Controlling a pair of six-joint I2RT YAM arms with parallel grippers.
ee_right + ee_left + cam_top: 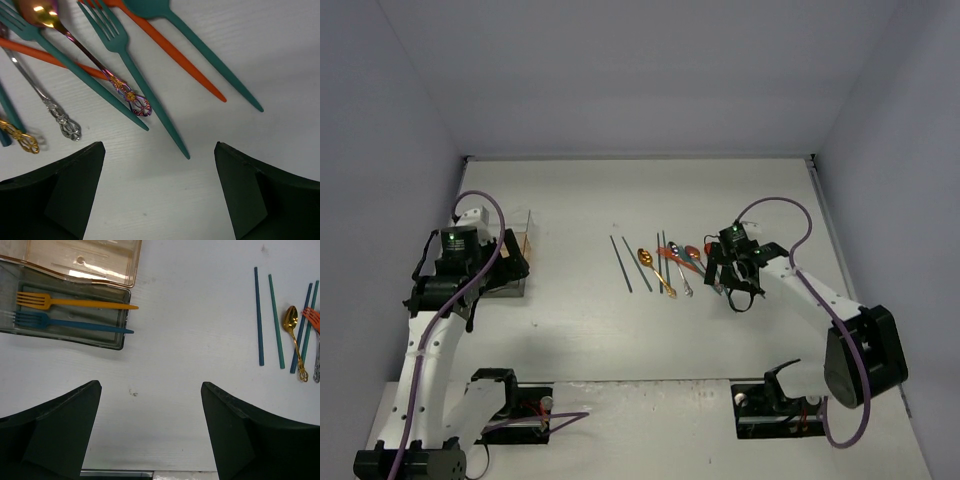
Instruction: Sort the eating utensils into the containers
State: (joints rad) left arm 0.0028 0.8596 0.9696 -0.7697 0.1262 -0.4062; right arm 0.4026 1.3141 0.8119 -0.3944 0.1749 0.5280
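The utensils lie in a row mid-table (665, 265): two dark chopsticks (628, 263), a gold spoon (655, 268), then teal, orange and silver pieces. The clear container (517, 250) stands at the left with its lid (85, 260) open. It holds an orange fork (75, 302) and a blue fork (70, 324). My left gripper (150, 385) is open and empty over bare table, just in front of the container. My right gripper (159, 146) is open and empty just short of the handle tip of a teal fork (145, 90). An orange utensil (175, 55) and a gold-and-purple spoon (90, 55) lie beside that fork.
A silver handle (60, 117) and a gold handle (22, 140) end near my right gripper's left finger. Chopsticks (267, 317) and the gold spoon (294, 335) show at the right of the left wrist view. Grey walls close off the table on three sides.
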